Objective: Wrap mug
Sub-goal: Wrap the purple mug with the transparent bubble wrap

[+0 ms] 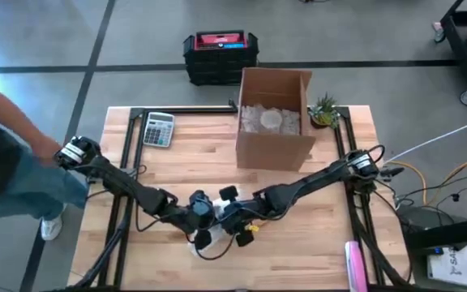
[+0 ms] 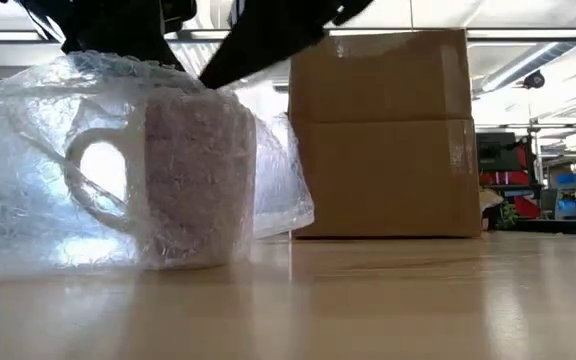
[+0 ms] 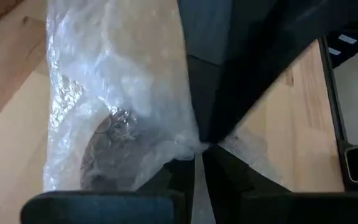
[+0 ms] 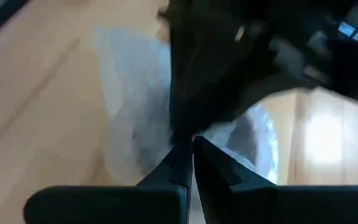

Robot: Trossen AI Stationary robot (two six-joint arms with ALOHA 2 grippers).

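While both arms reach inward, left tool (image 3: 199,155) and right tool (image 4: 191,155) pinching bubble wrap (image 2: 28,190) (mug (image 2: 193,180) inside).

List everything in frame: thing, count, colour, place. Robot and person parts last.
mug: 1, white, standing at the table's near middle, inside the bubble wrap
bubble wrap: 1 sheet, clear, draped over and around the mug
cardboard box: 1, brown, open, far middle of the table
calculator: 1, grey, far left of the table
plant: 1, green, right of the box
crate: 1, black with red top, floor beyond the table
table: 1, light wood
left gripper: 1, dark, pinching the wrap
right gripper: 1, dark, pinching the wrap
person: 1, at the table's left edge
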